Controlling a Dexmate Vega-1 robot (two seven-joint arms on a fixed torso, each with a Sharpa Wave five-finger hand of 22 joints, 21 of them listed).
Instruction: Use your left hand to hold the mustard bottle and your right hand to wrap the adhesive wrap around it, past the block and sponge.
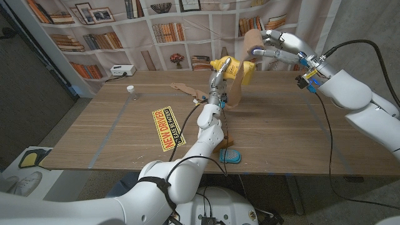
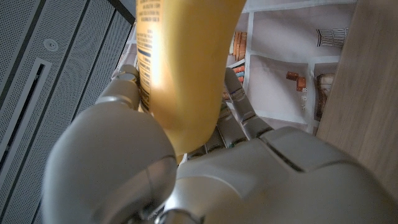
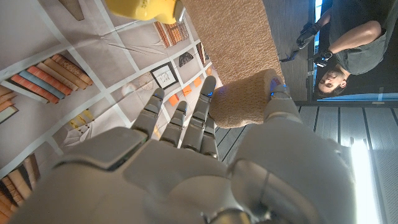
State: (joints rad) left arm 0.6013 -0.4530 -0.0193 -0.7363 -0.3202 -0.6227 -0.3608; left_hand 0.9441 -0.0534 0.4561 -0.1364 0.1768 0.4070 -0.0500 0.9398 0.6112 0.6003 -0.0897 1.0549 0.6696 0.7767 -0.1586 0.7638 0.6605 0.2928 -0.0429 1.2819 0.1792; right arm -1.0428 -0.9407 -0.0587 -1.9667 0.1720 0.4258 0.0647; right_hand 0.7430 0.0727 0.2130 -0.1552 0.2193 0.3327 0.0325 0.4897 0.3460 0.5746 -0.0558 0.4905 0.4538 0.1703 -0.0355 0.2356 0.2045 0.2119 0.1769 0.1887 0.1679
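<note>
The yellow mustard bottle [image 1: 236,70] is held off the table near the far edge by my left hand [image 1: 215,84], which grips it from below. In the left wrist view the bottle [image 2: 180,62] sits between the fingers of my left hand [image 2: 186,174]. My right hand [image 1: 281,47] holds the tan roll of adhesive wrap [image 1: 254,39] above and to the right of the bottle. A strip of wrap [image 1: 238,94] hangs down across the bottle. The right wrist view shows the roll [image 3: 245,102] pinched by my right hand [image 3: 186,162], with the bottle [image 3: 146,7] beyond.
A blue sponge [image 1: 229,155] lies near the front edge beside my left forearm, with a small brownish piece [image 1: 230,134] just behind it. A yellow NEW DRIVER sign [image 1: 167,128], a white cap [image 1: 130,89] and a loose tan strip [image 1: 184,89] lie on the table. A person [image 3: 354,50] is nearby.
</note>
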